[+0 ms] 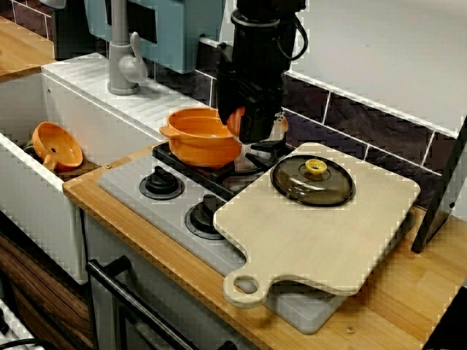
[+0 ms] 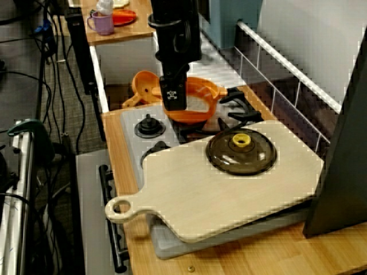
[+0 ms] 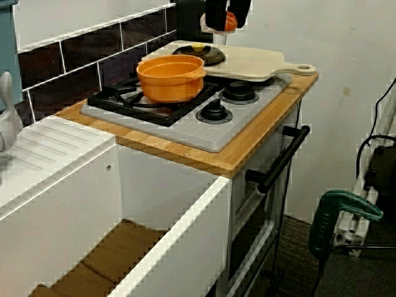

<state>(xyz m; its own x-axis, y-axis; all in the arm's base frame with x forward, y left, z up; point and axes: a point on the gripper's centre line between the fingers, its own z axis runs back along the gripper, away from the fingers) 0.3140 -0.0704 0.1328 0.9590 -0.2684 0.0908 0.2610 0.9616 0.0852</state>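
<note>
While the gripper [image 1: 250, 133] hung in the air close above the orange pot [image 1: 201, 138], its jaws were about half open around a small orange-red thing [image 3: 229, 21], no clue what exactly. Just beside the pot lay the wooden cutting board [image 1: 321, 233], with a dark glass lid [image 1: 312, 182] resting on it.

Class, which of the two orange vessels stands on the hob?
The deep orange pot on the burner grate; the shallow orange dish lies in the sink.
</note>
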